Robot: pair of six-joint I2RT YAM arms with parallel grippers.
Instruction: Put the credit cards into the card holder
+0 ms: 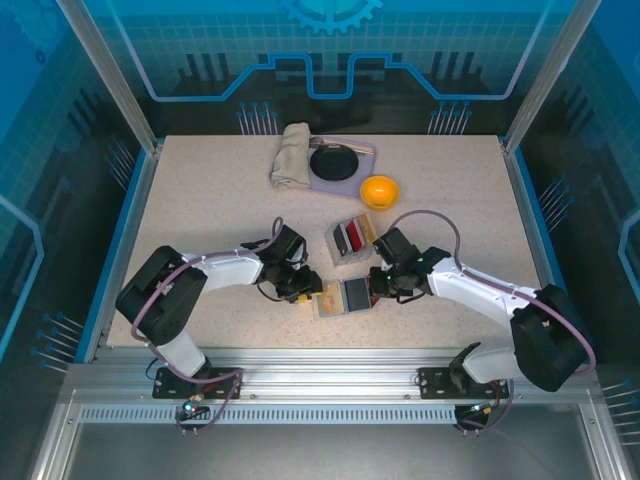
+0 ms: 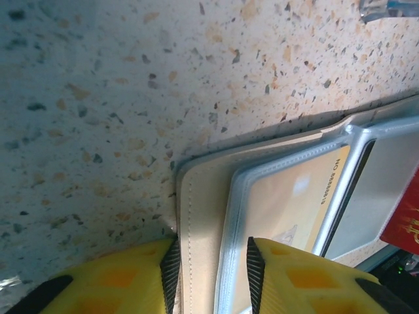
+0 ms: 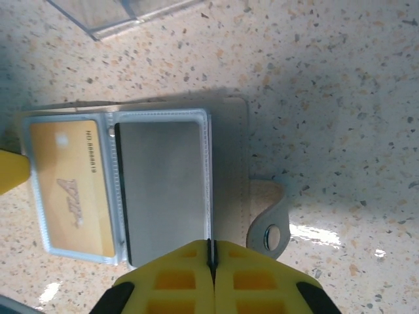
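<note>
With left gripper (image 2: 211, 258) narrowly parted, straddling the card holder (image 2: 203, 190) lying open on the table (image 2: 98, 98); with right gripper (image 3: 211, 252) pinched shut, sitting at its opposite edge. Judging it light and floppy (clear sleeves (image 3: 160, 190) slippery); favouring the stiffer cover edge (image 3: 229, 170) for a hold.

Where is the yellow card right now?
The yellow card is tucked in a clear sleeve of the open card holder, left of the grey sleeve in the right wrist view, by the table's near edge.

End effector (image 2: 211, 271) astride card holder (image 2: 203, 209) edge
</note>
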